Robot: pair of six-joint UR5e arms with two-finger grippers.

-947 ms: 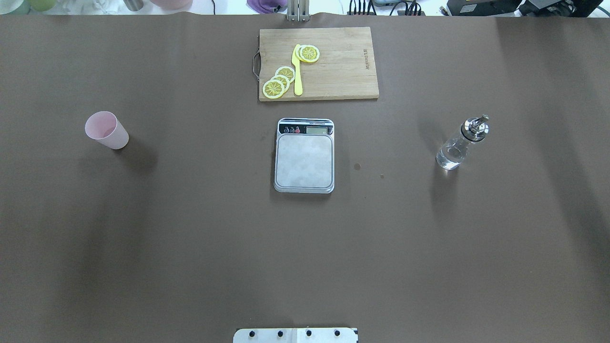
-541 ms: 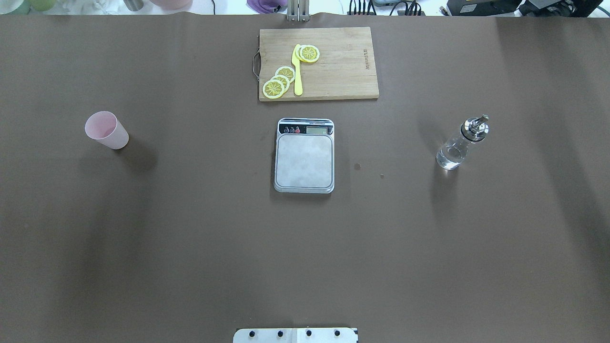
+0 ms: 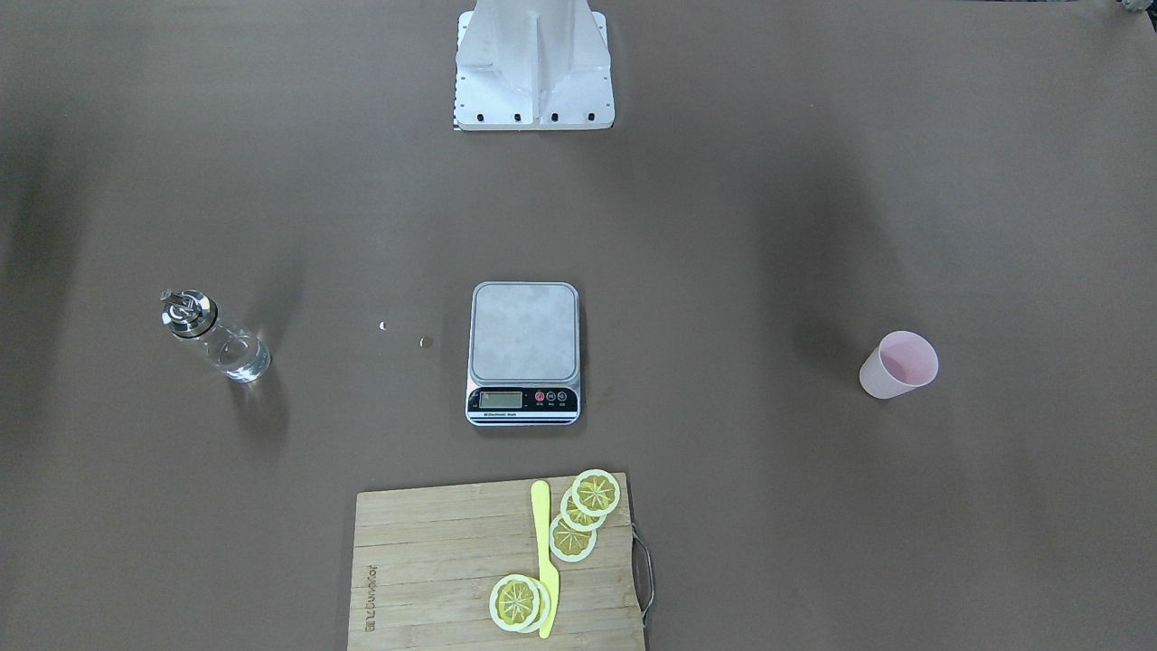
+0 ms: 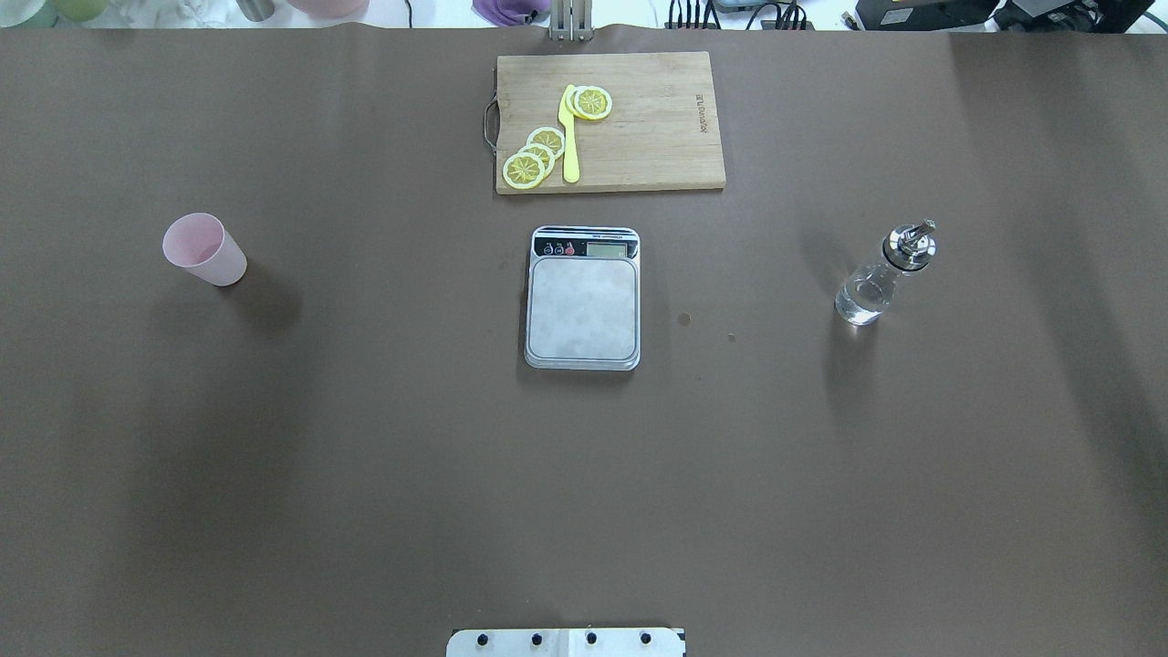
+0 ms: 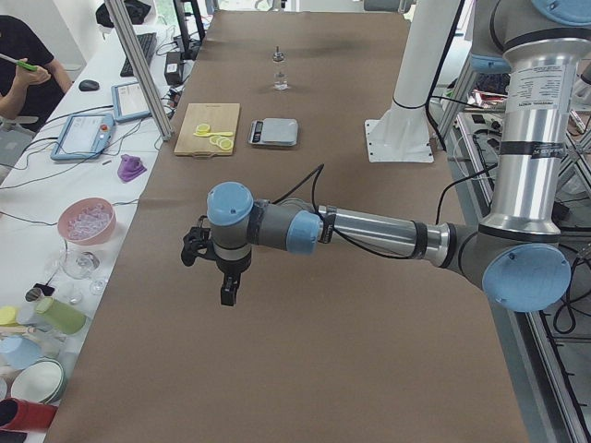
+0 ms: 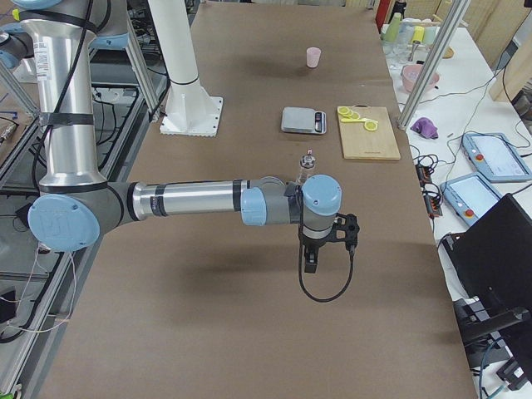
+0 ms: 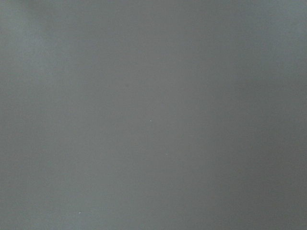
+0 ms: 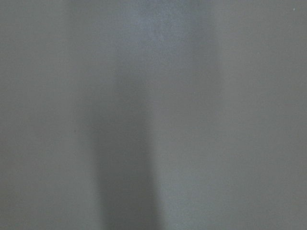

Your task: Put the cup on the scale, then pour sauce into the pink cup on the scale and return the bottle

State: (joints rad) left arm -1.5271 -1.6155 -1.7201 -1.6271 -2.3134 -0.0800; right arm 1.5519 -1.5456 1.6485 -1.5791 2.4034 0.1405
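Beyond the right claw (image 6: 310,259), the bottle (image 6: 306,170) stands upright on the table (image 6: 208,332).

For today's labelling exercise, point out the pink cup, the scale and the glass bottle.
pink cup (image 4: 201,246): overhead view, open mouth.
scale (image 4: 582,307): overhead view, steel platform.
glass bottle (image 4: 864,296): overhead view, clear body.

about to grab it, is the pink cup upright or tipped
Upright: the cup stands on its base, open rim facing up.
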